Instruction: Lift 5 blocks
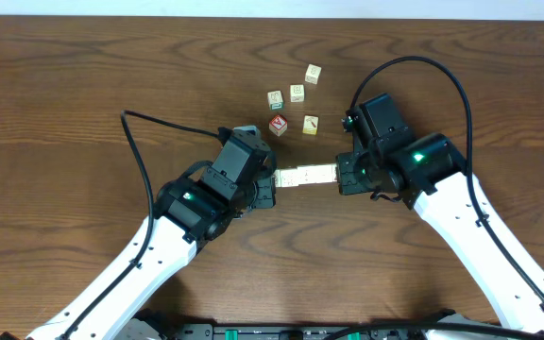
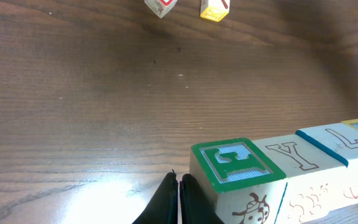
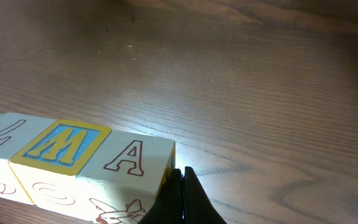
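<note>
A straight row of several lettered blocks lies squeezed end to end between my two grippers. My left gripper is shut with nothing between its fingers, and one finger's outer side presses the green I block. Beyond that come the Y block and the L block. My right gripper is also shut, pressing sideways on the A block, which sits next to the yellow-and-blue M block. Whether the row is off the table I cannot tell.
Several loose cubes lie beyond the row: a red-faced cube, a yellow-marked cube, and cream cubes. A black cable loops at the left arm.
</note>
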`<state>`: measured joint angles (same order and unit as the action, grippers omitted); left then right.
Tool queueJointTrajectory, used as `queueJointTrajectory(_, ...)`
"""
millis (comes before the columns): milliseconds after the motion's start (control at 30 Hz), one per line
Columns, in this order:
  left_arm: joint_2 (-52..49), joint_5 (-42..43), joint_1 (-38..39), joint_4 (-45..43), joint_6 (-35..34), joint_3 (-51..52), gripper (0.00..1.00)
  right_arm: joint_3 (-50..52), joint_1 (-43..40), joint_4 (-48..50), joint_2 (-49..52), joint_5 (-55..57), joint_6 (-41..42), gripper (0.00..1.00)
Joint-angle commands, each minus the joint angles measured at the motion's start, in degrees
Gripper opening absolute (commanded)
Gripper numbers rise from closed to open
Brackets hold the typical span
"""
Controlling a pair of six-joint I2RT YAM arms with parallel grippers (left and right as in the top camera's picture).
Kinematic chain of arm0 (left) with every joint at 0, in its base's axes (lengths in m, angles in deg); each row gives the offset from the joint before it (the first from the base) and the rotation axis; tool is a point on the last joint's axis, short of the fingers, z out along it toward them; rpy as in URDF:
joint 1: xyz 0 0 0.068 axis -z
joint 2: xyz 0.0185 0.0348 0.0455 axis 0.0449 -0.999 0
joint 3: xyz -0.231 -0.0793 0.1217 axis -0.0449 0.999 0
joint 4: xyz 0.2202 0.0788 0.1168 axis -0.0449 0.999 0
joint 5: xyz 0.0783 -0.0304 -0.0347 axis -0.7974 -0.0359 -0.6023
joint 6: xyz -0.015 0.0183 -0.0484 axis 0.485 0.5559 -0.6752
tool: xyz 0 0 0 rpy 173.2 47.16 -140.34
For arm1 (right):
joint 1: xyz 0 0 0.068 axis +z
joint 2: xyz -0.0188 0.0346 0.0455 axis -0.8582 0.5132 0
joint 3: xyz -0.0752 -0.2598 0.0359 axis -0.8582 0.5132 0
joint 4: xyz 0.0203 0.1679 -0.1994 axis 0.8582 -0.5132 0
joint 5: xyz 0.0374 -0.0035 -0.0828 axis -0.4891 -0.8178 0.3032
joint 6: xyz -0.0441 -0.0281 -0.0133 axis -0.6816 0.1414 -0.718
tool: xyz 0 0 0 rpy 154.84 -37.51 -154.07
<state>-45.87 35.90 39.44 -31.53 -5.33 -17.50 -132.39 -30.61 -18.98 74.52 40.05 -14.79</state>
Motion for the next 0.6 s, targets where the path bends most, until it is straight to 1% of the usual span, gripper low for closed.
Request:
queueJointTrajectory(0, 1.3, 13.2, 3.9, -4.7, 0.7, -5.9, 0.07, -1.0, 5.4, 1.4, 0.6, -21.2, -0.7, 0.01)
queueJointTrajectory(300, -1.5, 12.8, 5.6, -5.0, 0.7, -5.8, 0.07, -1.0, 6.6, 1.4, 1.1, -20.2, -0.7, 0.01)
queueJointTrajectory(567, -1.9, 12.8, 5.7, -5.6, 0.7, -5.8, 0.07, -1.0, 6.7, 1.4, 1.3, -20.0, 0.4, 0.01)
